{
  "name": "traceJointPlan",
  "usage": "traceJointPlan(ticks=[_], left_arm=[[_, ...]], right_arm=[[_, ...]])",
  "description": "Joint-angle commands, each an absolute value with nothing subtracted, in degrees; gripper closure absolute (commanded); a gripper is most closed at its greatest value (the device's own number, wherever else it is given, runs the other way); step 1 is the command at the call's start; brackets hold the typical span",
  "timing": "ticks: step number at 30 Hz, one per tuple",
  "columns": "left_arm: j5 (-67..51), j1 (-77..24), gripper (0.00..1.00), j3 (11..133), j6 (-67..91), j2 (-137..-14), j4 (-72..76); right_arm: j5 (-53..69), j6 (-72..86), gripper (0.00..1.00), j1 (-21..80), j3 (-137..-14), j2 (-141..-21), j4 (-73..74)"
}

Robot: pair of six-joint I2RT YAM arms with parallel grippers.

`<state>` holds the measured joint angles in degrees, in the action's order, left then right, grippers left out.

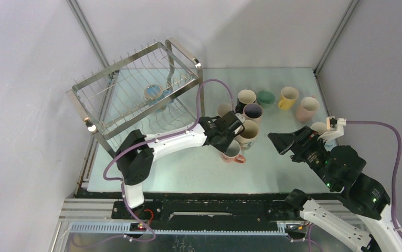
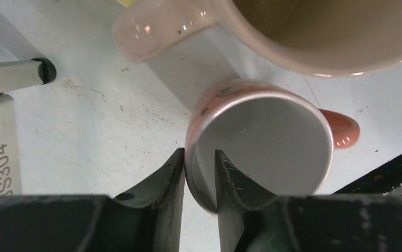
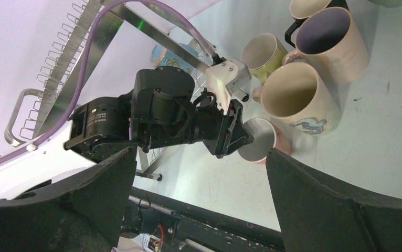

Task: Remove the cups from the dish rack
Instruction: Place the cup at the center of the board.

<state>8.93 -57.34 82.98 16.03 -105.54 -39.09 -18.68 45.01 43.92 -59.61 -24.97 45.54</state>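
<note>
Steel dish rack (image 1: pixel 85 109) stood at the table's (image 1: pixel 188 168) far left with 1 blue cup (image 1: pixel 154 93) inside, seen from above. The other cups (image 1: pixel 288 98) clustered beyond the orange-red mug (image 1: pixel 234 153), which sat upright on the table under the left gripper (image 1: pixel 230 142). From the left wrist, its fingers (image 2: pixel 162 184) straddled the mug's rim, 1 outside and 1 inside, slightly parted and not pinching it. From the right wrist, the right gripper (image 3: pixel 199 157) showed jaws spread wide, holding nothing.
</note>
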Motion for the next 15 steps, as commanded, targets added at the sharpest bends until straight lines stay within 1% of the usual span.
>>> traceJointPlan(ticks=[1, 5, 10, 15], left_arm=[[10.34, -56.8, 0.67, 87.19, 15.78, -105.28, -39.05], [10.37, -56.78, 0.61, 87.8, 15.73, -104.85, -39.2], [10.98, -56.82, 0.51, 88.55, 15.11, -103.38, -39.2], [11.4, -56.78, 0.43, 89.36, 14.22, -101.14, -39.29]], right_arm=[[-18.07, 43.68, 0.0, 44.19, -59.44, -25.74, 44.56], [-17.8, 43.66, 0.0, 44.21, -59.46, -25.74, 44.51], [-17.5, 43.85, 0.0, 44.21, -59.49, -25.75, 44.34], [-17.17, 43.8, 0.0, 44.21, -59.37, -26.21, 44.25]])
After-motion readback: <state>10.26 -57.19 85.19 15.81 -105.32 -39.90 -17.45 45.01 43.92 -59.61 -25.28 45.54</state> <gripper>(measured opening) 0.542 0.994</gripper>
